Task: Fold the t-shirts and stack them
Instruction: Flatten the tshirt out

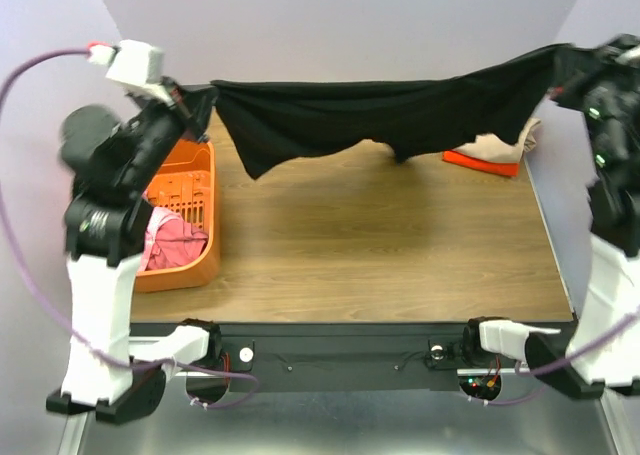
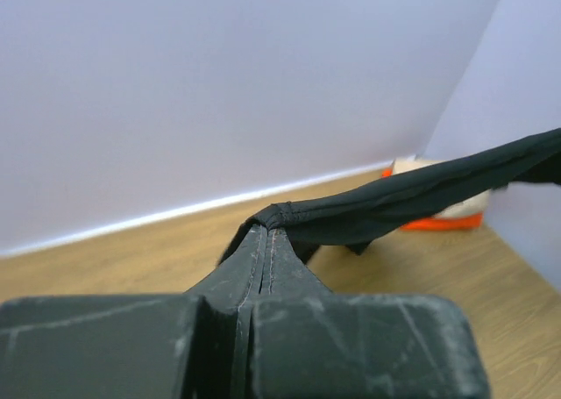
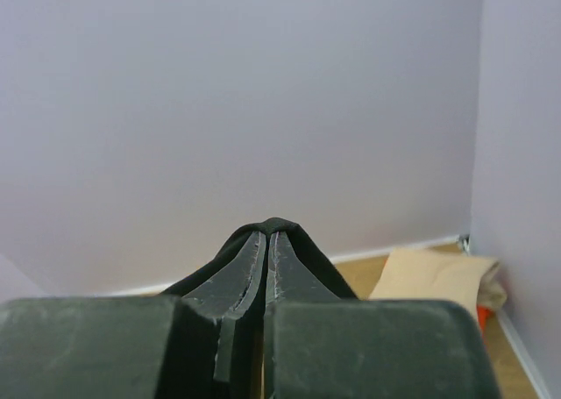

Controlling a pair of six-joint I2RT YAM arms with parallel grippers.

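I am clamping my left pincer (image 2: 267,230) and right pincer (image 3: 267,232) shut on opposite ends of the black t-shirt (image 1: 380,115), stretching it above the table (image 1: 380,255), probably to lay it flat for folding.

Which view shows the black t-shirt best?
Top external: nearly the whole black t-shirt shows, stretched between the left hand and the right hand. Left wrist shows only a pinched edge and a strip running right; right wrist only a small fold in its grip.
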